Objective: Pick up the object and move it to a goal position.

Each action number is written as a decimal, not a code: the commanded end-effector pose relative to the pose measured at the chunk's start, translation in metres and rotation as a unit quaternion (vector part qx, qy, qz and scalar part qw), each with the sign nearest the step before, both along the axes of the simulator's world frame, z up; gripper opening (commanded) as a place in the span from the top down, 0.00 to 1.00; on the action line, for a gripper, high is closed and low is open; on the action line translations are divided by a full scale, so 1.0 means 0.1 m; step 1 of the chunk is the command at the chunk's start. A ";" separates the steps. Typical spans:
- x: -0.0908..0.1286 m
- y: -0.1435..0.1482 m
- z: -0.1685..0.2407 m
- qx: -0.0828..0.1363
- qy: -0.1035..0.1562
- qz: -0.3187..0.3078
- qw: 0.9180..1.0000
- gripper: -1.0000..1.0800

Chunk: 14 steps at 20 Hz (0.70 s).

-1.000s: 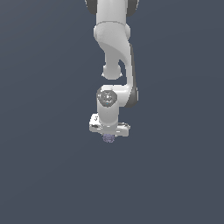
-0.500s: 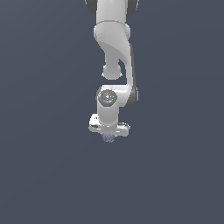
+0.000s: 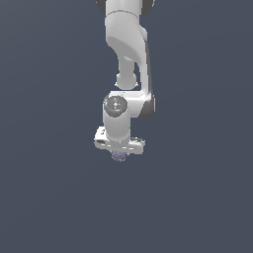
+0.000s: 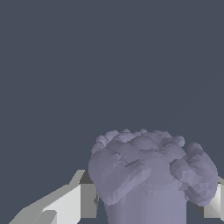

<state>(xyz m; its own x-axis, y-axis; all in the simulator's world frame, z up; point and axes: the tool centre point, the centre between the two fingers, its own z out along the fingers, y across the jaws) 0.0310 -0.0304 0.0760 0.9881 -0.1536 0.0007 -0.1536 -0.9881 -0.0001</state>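
Observation:
The object [image 3: 118, 157] is a small, bumpy, pale purple-grey blob that peeks out just below the white hand of the arm in the exterior view. In the wrist view the object [image 4: 148, 170] fills the space between the two fingers, and a light grey fingertip [image 4: 72, 203] presses against each side of it. My gripper [image 3: 119, 153] points straight down and is shut on the object. The upper part of the blob is hidden behind the fingers in the exterior view.
The white arm [image 3: 127, 54] comes down from the top of the exterior view. A plain dark grey-blue surface [image 3: 197, 197] lies all around.

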 end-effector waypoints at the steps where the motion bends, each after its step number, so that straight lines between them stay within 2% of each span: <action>1: 0.09 -0.06 0.17 0.000 0.000 0.000 1.000 1.00; 14: 0.60 -0.42 1.09 0.000 0.000 0.000 1.000 1.00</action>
<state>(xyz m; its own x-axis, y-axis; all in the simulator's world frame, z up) 0.0867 -0.0692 0.1764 0.9880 -0.1543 0.0019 -0.1543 -0.9880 0.0001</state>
